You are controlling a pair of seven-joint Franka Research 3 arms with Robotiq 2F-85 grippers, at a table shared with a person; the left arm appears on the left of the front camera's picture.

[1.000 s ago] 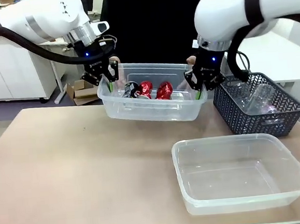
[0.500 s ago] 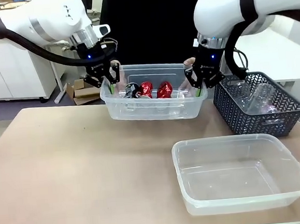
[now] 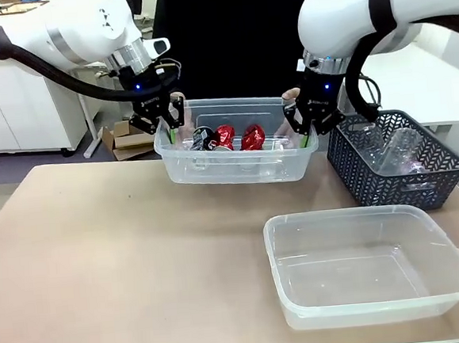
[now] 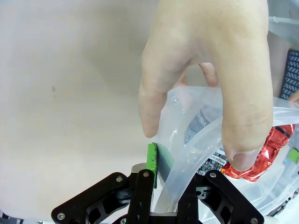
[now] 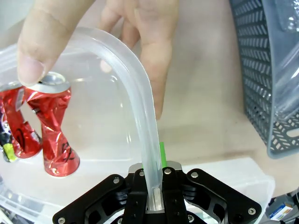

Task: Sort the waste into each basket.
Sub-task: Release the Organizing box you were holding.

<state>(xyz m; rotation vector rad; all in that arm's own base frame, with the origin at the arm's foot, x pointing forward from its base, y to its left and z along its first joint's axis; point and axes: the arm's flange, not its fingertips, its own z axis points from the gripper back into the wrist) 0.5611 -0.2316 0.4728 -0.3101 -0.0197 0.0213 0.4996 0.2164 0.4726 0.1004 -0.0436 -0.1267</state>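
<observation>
I am seeing a small clear tub [image 3: 236, 159] of glossy, rounded-rim plastic hanging above the beige table [image 3: 125, 259], far side of centre; my left gripper [image 3: 166, 121] is pinching its left rim, green pad [image 4: 152, 156] flat against the wall, and my right gripper [image 3: 305, 126] is clamping its right rim, the thick translucent lip running straight down between the black fingers; a person's hand [image 4: 210, 70] is curling over the left rim beside my left gripper, and another hand [image 5: 93, 32] is gripping the right rim; inside the tub crumpled red cans [image 3: 239, 137] are lying, their foil-like skin dented and shiny, next to a black-and-yellow can [image 3: 200, 136]; the dark lattice basket [image 3: 396, 162] is sitting at the right, holding clear plastic bottles [image 3: 398, 146]; a second clear tub [image 3: 372, 267] is resting nearer me, nothing in it
</observation>
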